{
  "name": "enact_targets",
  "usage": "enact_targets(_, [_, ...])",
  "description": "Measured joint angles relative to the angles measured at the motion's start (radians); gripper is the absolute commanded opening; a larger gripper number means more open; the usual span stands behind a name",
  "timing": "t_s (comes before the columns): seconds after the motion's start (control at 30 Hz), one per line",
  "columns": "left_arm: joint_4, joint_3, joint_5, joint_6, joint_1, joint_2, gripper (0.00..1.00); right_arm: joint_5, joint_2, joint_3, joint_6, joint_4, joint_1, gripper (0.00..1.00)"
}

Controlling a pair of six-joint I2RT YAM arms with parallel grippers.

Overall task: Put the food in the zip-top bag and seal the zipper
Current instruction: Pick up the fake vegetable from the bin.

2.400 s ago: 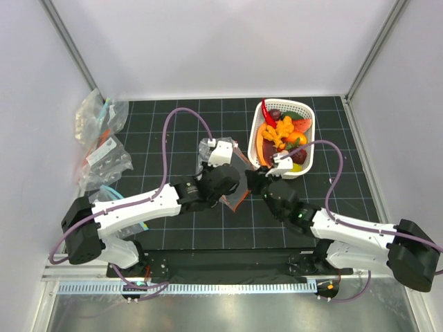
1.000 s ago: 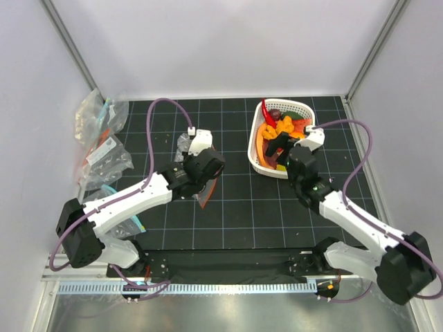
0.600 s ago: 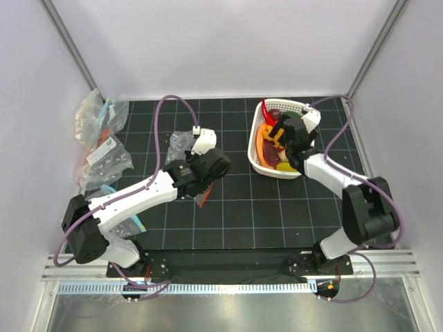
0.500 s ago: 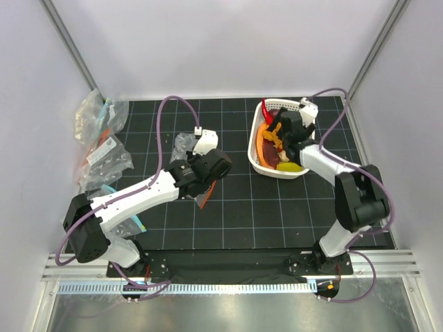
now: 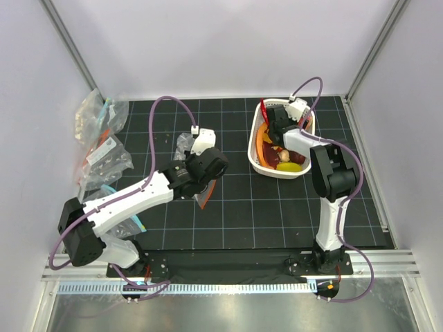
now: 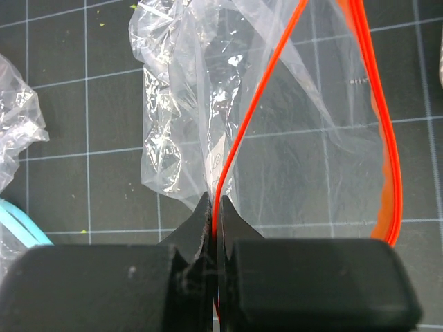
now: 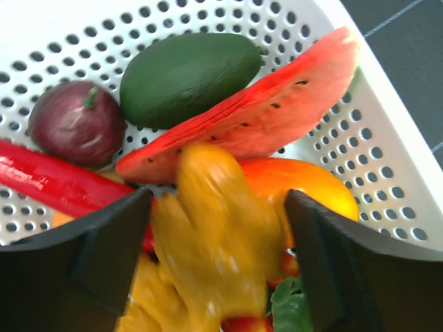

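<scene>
My left gripper (image 6: 216, 207) is shut on the red-orange zipper (image 6: 257, 97) of the clear zip-top bag (image 6: 180, 104). The bag's mouth gapes, the other zipper edge (image 6: 379, 131) bowing out to the right; no slider shows. From above, the left gripper (image 5: 199, 174) holds the bag (image 5: 184, 145) left of the white basket (image 5: 304, 163). My right gripper (image 7: 218, 200) is open down among the food in the basket. A blurred yellow-orange piece (image 7: 214, 235) lies between its fingers. Around it are a watermelon slice (image 7: 270, 114), green avocado (image 7: 187, 72), purple piece (image 7: 75, 121) and red chili (image 7: 48, 180).
Crumpled clear bags with teal marks (image 5: 100, 149) are piled at the left edge of the black grid mat. One of them (image 6: 14, 117) lies close to the left of the held bag. White walls enclose the table at the back and sides. The right arm (image 5: 332, 180) stretches up to the basket.
The right arm has swung from the table's middle up to the basket, and its open gripper has dropped in among the food. The left arm has kept the bag almost still for the last second.
</scene>
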Motion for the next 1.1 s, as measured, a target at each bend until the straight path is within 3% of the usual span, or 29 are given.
enact_targets(0.07, [0.006,0.0,0.004,0.0,0.0,-0.007,0.0,0.012,-0.002,-0.003,0.003,0.003,-0.004,0.65])
enact_targets(0.27, [0.013,0.0,0.014,0.005,0.0,-0.006,0.0,-0.004,-0.133,-0.17,-0.011,0.089,-0.012,0.41])
enact_targets(0.4, [0.016,0.0,0.024,0.008,0.0,0.018,0.0,-0.063,-0.32,-0.264,-0.024,0.109,-0.012,0.4])
enact_targets(0.47, [0.016,0.0,0.031,0.011,0.0,0.036,0.0,-0.08,-0.429,-0.32,-0.029,0.132,-0.007,0.32])
enact_targets(0.7, [0.017,0.0,0.059,0.019,0.0,0.065,0.0,-0.142,-0.798,-0.551,-0.016,0.195,0.018,0.29])
enact_targets(0.87, [0.033,0.0,0.142,0.023,0.004,0.069,0.0,-0.248,-0.944,-0.691,0.01,0.195,0.045,0.28])
enact_targets(1.1, [0.058,0.001,0.268,0.022,0.027,0.112,0.0,-0.289,-1.029,-0.766,-0.001,0.208,0.275,0.26])
